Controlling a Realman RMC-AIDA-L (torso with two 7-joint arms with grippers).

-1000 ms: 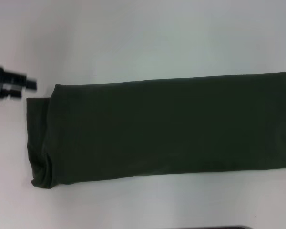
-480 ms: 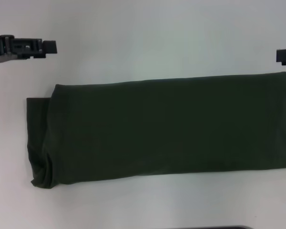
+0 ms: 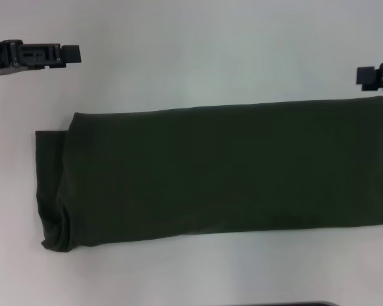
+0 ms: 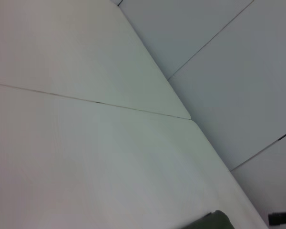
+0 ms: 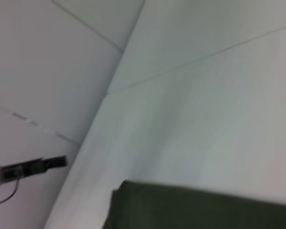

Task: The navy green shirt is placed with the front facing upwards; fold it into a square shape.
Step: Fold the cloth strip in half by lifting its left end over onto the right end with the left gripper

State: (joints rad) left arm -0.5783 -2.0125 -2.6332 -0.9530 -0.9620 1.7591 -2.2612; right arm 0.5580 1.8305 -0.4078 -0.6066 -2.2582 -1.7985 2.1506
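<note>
The navy green shirt (image 3: 223,172) lies on the white table (image 3: 198,51) as a long plain dark green band running left to right, with no lettering showing. Its left end is bunched, with a lower layer sticking out (image 3: 48,185), and its right end runs off the head view. My left gripper (image 3: 73,53) hovers beyond the band's far left corner, apart from the cloth. Just past the far right corner, at the view's edge, is my right gripper (image 3: 364,77). The right wrist view shows the shirt's edge (image 5: 205,210) and the left gripper (image 5: 35,166) far off.
The left wrist view shows the table's seam (image 4: 95,101), its far edge, a corner of the shirt (image 4: 214,222) and the right gripper (image 4: 281,218) at the frame's edge. A dark strip (image 3: 293,304) runs along the table's near edge.
The left gripper rose away from the shirt's left end and moved farther back and inward. The right gripper came into view at the right edge and edged inward. The shirt did not move.
</note>
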